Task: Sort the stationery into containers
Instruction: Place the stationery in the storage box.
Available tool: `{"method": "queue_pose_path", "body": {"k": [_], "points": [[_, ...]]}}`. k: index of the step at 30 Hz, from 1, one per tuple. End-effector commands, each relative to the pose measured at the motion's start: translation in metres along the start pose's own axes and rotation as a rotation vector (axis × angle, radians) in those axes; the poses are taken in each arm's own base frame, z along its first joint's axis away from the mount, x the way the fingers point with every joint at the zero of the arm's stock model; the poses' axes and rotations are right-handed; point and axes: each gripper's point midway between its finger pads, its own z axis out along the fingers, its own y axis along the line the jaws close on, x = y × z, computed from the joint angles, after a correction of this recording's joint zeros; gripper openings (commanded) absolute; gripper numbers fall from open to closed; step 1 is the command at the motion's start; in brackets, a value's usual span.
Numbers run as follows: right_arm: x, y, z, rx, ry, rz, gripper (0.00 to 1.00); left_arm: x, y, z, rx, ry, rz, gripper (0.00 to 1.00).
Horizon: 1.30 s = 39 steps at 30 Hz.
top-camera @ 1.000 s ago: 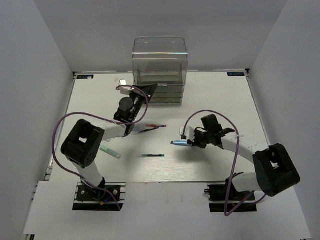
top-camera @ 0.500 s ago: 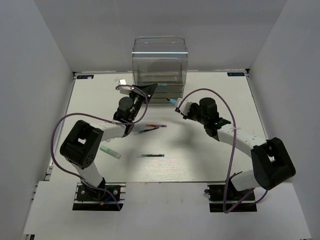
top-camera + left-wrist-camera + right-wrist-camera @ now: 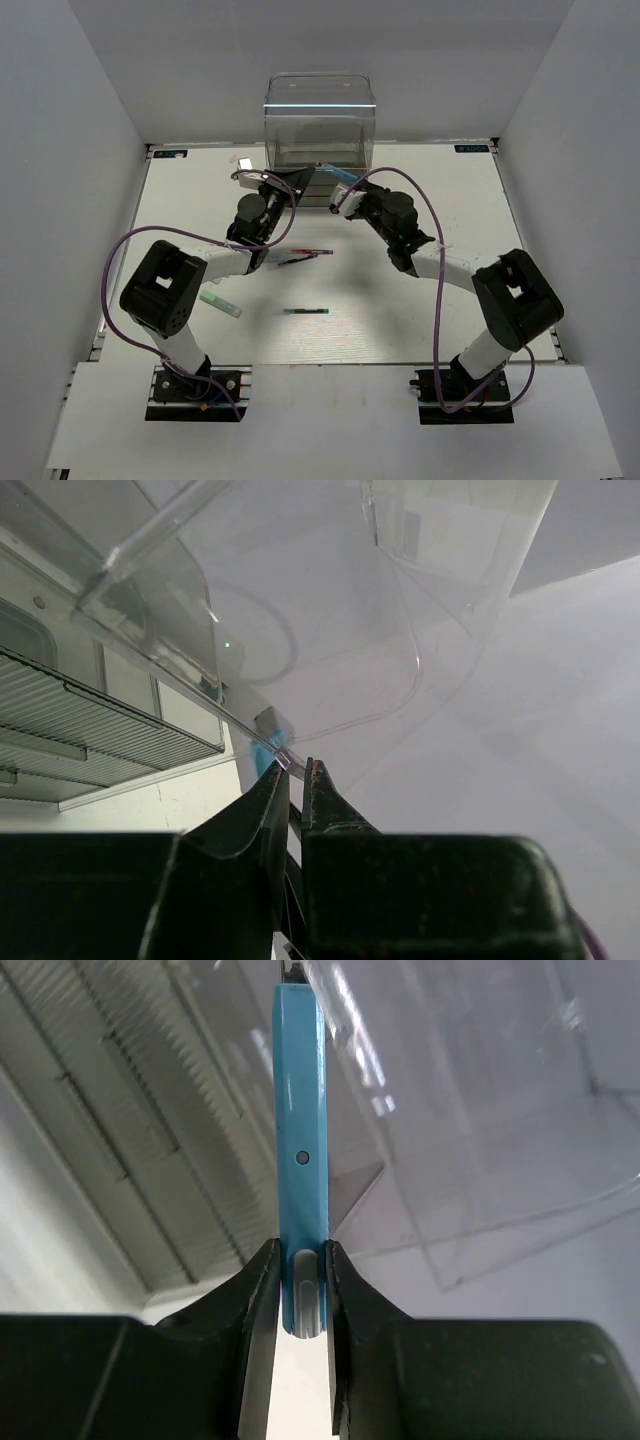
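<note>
The right gripper clamped the blue pen by one end, its free end at the box. The left gripper was pinched shut on the edge of the box's clear lid, apparently holding it up. Step in hand: loading the pen. Next: advance under the lid, lower, release.

You have a pale tabletop boxed in by a plain white left wall, right wall and far wall, softly and evenly lit, with a white ledge along its near edge.
</note>
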Motion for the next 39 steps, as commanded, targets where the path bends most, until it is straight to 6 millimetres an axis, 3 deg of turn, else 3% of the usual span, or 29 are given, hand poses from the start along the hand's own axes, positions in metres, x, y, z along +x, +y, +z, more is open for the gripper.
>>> {"method": "queue_pose_path", "body": {"k": [1, 7, 11, 27, 33, 39], "points": [[-0.033, -0.046, 0.010, 0.196, -0.102, -0.061, 0.00, -0.022, -0.057, -0.004, 0.147, -0.063, 0.002, 0.00], [-0.035, -0.053, 0.028, 0.266, -0.106, -0.155, 0.00, -0.022, -0.057, -0.004, 0.147, -0.063, 0.002, 0.00], [-0.024, -0.044, 0.041, 0.274, -0.083, -0.204, 0.00, -0.022, -0.057, -0.004, 0.147, -0.063, 0.002, 0.00], [-0.010, -0.019, 0.052, 0.187, -0.069, -0.542, 0.00, -0.020, -0.051, -0.005, 0.130, -0.057, 0.004, 0.00], [-0.007, -0.007, 0.063, 0.100, -0.053, -0.681, 0.00, -0.023, -0.058, -0.006, 0.147, -0.063, 0.002, 0.00], [-0.002, -0.011, 0.069, 0.055, -0.028, -0.750, 0.00, -0.021, -0.054, -0.008, 0.139, -0.060, 0.003, 0.00]]}}
